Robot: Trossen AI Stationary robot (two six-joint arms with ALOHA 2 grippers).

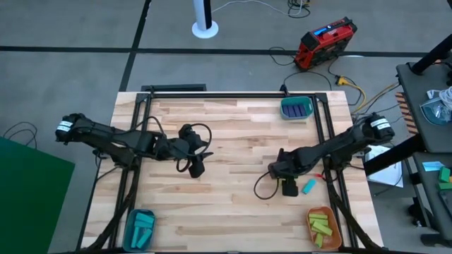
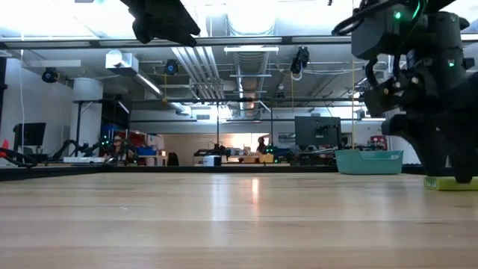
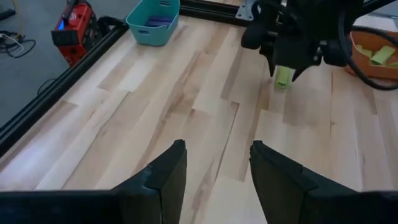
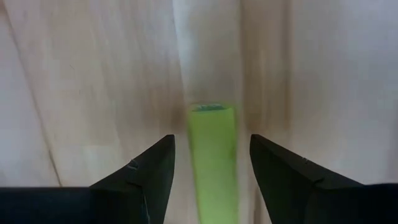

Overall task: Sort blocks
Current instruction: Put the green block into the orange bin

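A yellow-green block (image 4: 212, 155) lies flat on the wooden table, lengthwise between the open fingers of my right gripper (image 4: 211, 144). The fingers stand on either side of it with a gap at each side. The same block (image 2: 450, 183) shows on the table under that gripper in the low view, and it (image 3: 283, 76) also shows in the left wrist view. In the high view my right gripper (image 1: 288, 188) hides it. A cyan block (image 1: 308, 186) lies just right of it. My left gripper (image 1: 196, 169) hangs open over the table's left middle, nothing between its fingers (image 3: 174, 168).
A teal bowl (image 1: 296, 108) with purple blocks stands at the far right. A blue bowl (image 1: 140, 227) with cyan blocks is at the near left, and an orange bowl (image 1: 323, 226) with yellow-green blocks at the near right. Black frame rails (image 1: 233, 94) edge the table.
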